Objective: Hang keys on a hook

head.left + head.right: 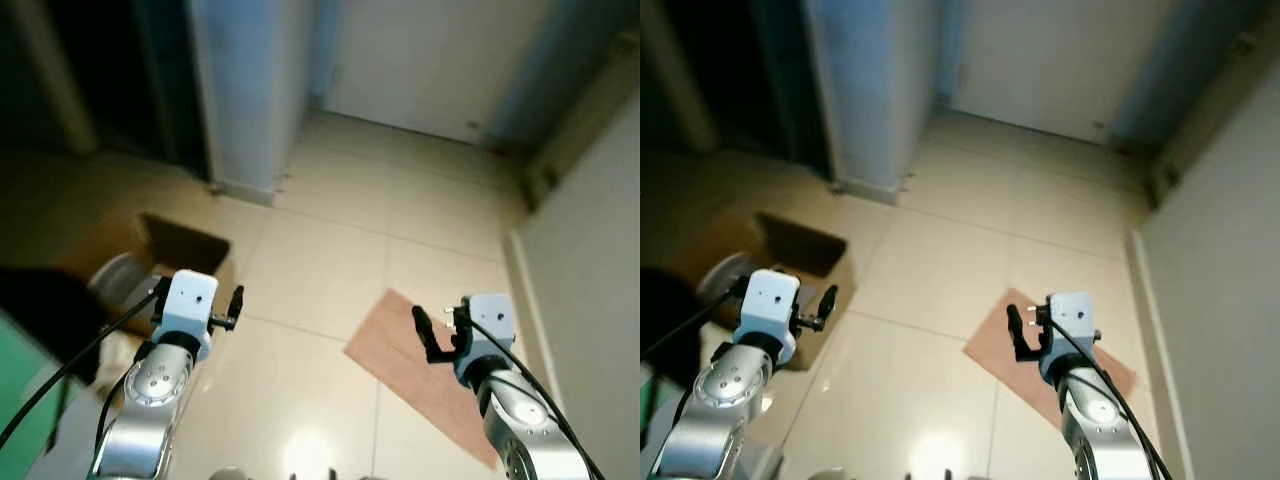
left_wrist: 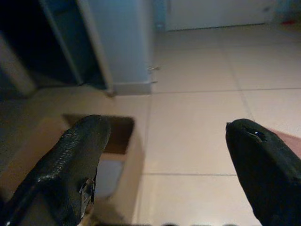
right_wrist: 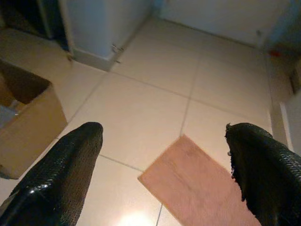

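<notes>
cardboard box sitting open on floor at my left | my left gripper hovering beside it, jaws gaping wide, carrying nothing | my right gripper hovering over brown mat on tiled floor, jaws gaping wide, carrying nothing

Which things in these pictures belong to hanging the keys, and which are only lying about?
For the job: left gripper, open, holding nothing; right gripper, open, holding nothing.

Lying about: cardboard box; brown mat on the tiled floor.
</notes>
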Robot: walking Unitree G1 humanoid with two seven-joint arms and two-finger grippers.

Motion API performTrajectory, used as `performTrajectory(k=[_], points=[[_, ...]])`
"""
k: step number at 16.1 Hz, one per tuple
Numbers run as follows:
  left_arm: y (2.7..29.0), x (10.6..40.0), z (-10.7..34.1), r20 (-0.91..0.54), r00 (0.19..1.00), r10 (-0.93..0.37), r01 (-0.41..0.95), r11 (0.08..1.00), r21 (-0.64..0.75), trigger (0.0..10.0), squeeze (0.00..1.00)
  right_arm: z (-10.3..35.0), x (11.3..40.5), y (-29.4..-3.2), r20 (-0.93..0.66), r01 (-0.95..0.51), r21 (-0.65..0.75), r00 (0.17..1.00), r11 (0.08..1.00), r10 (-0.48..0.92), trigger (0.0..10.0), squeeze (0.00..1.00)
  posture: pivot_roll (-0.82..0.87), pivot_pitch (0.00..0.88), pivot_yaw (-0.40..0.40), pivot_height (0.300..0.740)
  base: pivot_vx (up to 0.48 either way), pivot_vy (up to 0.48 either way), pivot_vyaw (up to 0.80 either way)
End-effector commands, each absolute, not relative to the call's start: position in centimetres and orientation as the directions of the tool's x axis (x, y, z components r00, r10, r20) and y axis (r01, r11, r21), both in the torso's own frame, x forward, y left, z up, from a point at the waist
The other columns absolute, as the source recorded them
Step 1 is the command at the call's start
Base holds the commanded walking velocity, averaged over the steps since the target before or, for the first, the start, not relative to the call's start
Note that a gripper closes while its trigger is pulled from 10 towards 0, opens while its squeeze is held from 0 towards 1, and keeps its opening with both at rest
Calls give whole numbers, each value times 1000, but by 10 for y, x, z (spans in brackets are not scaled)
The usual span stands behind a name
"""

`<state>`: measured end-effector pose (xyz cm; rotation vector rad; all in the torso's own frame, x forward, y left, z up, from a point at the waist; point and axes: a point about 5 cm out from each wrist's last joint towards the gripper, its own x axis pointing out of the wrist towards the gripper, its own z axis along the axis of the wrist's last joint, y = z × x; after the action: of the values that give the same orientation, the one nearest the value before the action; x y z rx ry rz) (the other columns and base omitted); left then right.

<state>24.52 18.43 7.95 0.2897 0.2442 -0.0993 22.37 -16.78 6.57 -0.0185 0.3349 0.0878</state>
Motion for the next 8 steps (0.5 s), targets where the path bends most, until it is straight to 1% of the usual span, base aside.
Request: performTrajectory(k=[1, 2, 4, 5, 7, 8], points=[[178, 246, 81, -250, 964, -89, 161, 945, 284, 10000, 0, 66, 224, -171, -308, -84, -2, 948, 996, 80, 10000, 1000, -59, 0, -105, 740, 0, 0, 800], [175, 249, 82, -255, 958, -132, 200, 943, 265, 10000, 0, 67, 221, -170, -292, -60, 25, 954, 998, 65, 10000, 1000, -74, 0, -75, 740, 0, 0, 800], [176, 254, 80, -283, 951, -126, 194, 954, 229, 10000, 0, 66, 218, -169, -283, -38, 31, 958, 999, 45, 10000, 1000, -92, 0, -39, 740, 0, 0, 800], [177, 257, 80, -282, 951, -128, 199, 950, 240, 10000, 0, 65, 216, -168, -276, -33, 38, 960, 999, 42, 10000, 1000, -105, 0, -11, 740, 0, 0, 800], [170, 262, 85, -249, 952, -175, 234, 944, 233, 10000, 0, 62, 210, -172, -280, 36, 17, 959, 999, -29, 10000, 1000, -128, 0, 23, 740, 0, 0, 800], [172, 264, 84, -237, 960, -150, 197, 962, 190, 10000, 0, 62, 208, -172, -280, 38, 29, 959, 999, -28, 10000, 1000, -139, 0, 32, 740, 0, 0, 800]])
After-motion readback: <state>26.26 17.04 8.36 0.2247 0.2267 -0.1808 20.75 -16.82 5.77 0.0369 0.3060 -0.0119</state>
